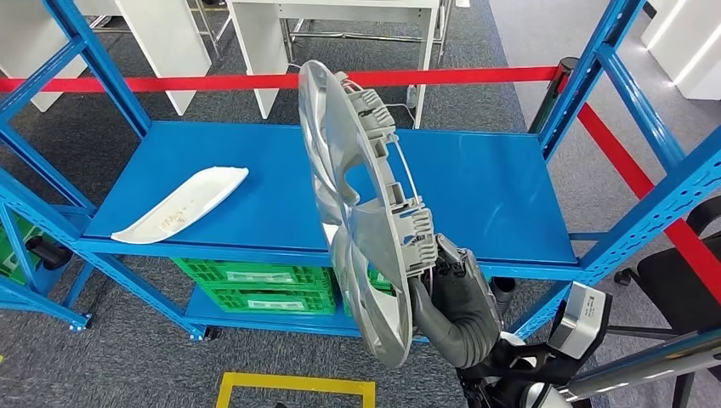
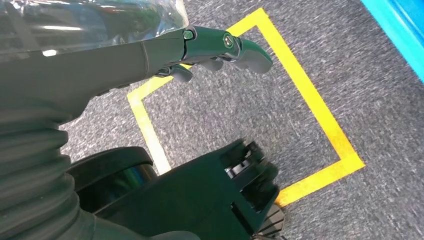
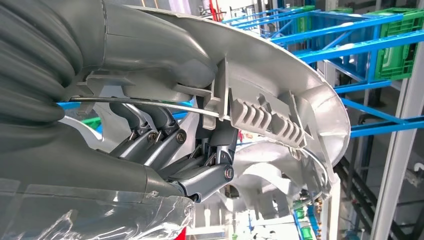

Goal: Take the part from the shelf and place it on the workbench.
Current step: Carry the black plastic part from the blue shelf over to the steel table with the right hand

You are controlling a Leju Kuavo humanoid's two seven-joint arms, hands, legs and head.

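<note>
A large silver wheel cover (image 1: 361,204) stands on edge in the air in front of the blue shelf (image 1: 476,183), its ribbed back facing right. My right hand (image 1: 451,293) grips its lower rim from the right, fingers (image 3: 200,165) hooked inside the rim (image 3: 280,85). My left hand (image 2: 200,47) hangs over the grey carpet with its fingers stretched out, holding nothing. A white curved part (image 1: 183,204) lies on the left of the shelf's blue board.
Green crates (image 1: 255,285) sit on the lower shelf level. Red tape (image 1: 212,82) runs behind the shelf and down its right side. A yellow square (image 1: 293,391) is marked on the carpet. White tables (image 1: 340,34) stand behind. A black chair (image 1: 689,280) is at right.
</note>
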